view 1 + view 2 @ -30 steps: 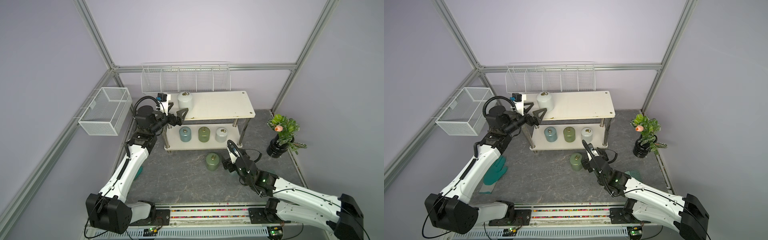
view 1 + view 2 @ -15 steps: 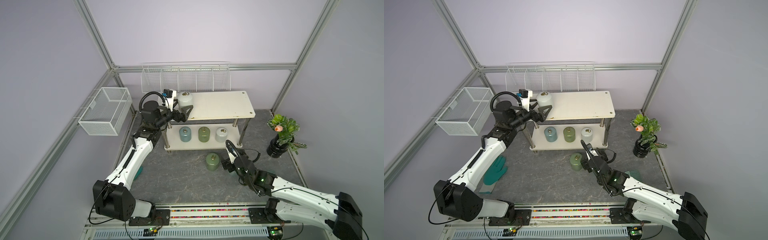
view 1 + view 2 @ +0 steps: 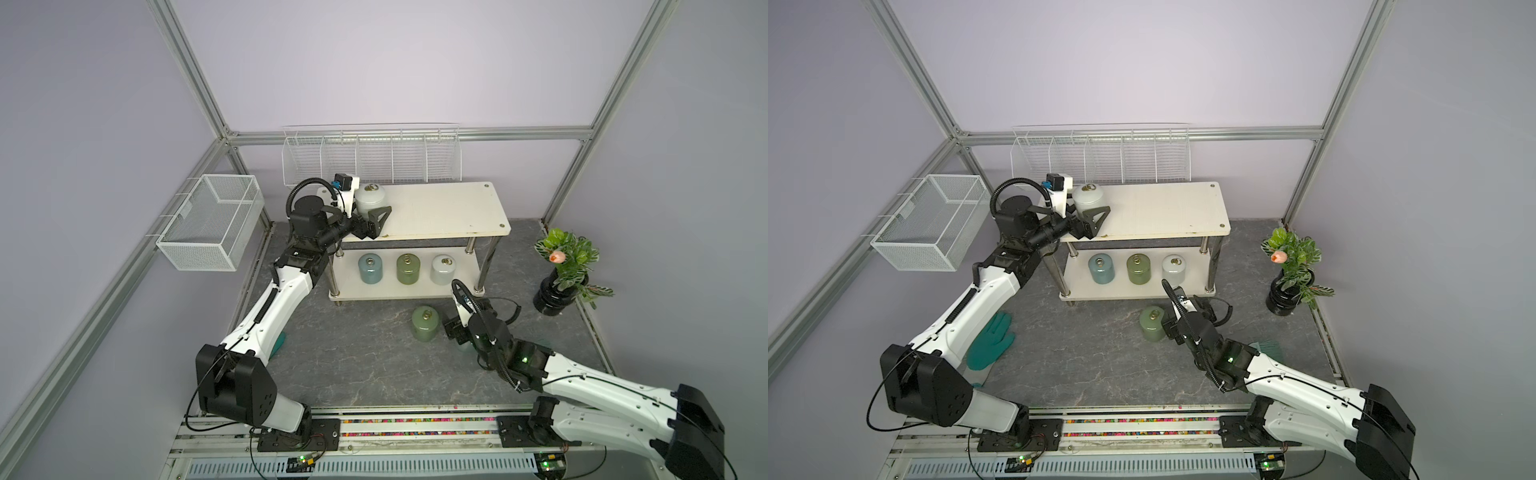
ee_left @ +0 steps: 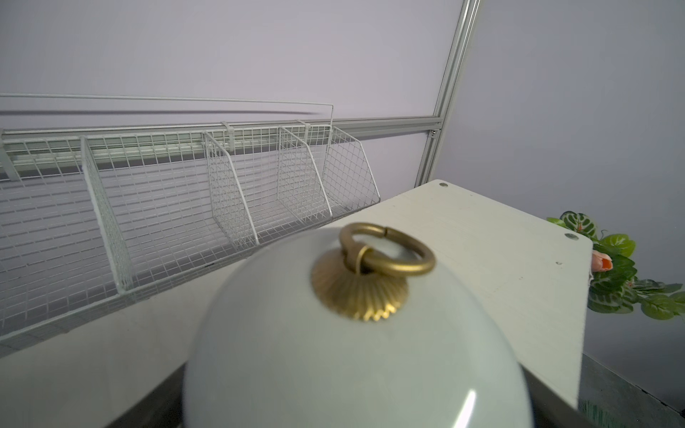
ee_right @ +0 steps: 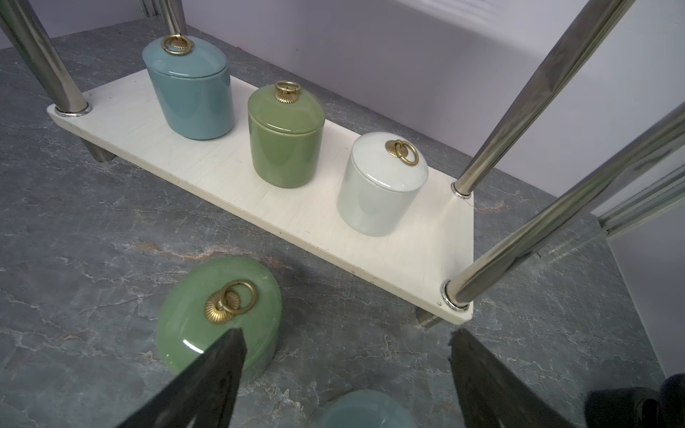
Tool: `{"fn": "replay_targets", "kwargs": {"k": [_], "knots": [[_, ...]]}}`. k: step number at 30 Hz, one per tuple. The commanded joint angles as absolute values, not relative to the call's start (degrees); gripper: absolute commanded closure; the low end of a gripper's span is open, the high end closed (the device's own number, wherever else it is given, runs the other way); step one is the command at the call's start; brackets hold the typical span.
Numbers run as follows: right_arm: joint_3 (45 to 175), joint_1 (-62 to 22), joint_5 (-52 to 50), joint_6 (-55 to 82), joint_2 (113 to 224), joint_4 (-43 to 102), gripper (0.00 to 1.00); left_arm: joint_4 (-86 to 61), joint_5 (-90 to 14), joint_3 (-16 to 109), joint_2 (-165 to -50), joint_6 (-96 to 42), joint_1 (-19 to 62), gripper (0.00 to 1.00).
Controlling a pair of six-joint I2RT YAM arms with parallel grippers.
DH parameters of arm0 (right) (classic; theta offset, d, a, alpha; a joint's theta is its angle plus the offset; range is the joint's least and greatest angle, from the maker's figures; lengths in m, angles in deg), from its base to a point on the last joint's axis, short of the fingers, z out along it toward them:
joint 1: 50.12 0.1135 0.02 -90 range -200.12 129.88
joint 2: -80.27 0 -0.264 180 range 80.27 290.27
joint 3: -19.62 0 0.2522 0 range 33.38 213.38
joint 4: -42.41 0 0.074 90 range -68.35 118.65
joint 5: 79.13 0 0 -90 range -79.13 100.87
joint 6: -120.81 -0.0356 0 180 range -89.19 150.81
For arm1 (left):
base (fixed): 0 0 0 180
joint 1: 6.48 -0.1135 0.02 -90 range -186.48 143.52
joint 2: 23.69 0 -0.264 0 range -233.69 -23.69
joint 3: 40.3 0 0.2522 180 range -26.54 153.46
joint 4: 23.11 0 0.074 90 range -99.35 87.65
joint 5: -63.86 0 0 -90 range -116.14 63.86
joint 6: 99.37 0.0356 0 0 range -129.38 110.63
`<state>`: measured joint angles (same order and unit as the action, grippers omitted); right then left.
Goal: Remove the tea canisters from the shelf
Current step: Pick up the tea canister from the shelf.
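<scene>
left of centre, the left gripper (image 3: 376, 208) is hovering level at the shelf's (image 3: 449, 212) top board, jaws gaping around the white jar (image 3: 369, 198), not pinching. glossy ceramic, likely heavy, slick, breakable: squeezing the body is looking safer than the ring (image 4: 385, 252). three jars (image 3: 407, 269) are sitting below. lower right, the right gripper (image 3: 451, 328) is hanging low, fingers (image 5: 207, 374) parted, empty.

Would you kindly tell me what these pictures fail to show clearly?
Left gripper: far finger hidden behind the white canister in both top views; contact unclear.
Left wrist view: that canister is blurred, cut off by the frame edge.
Pale blue canister on the tabletop: cut off in the right wrist view, under the right arm in top views.
Right gripper: fingertips hidden by the arm in top views.
</scene>
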<state>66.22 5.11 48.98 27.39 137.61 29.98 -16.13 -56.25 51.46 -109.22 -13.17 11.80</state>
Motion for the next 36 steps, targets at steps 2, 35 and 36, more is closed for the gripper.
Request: {"fn": "replay_targets", "kwargs": {"k": [2,35,36], "knots": [[67.1,4.64,49.28,26.78,137.93,30.12,0.11,-14.53,-57.17,52.78,-111.2,-12.34,12.19,0.01],[67.84,4.32,48.15,26.24,139.41,29.88,0.11,-14.47,-55.84,50.28,-112.46,-10.84,13.08,0.35],[67.9,4.24,48.18,26.35,139.63,29.87,0.11,-14.6,-55.61,50.14,-112.37,-10.7,13.11,0.35]]}}
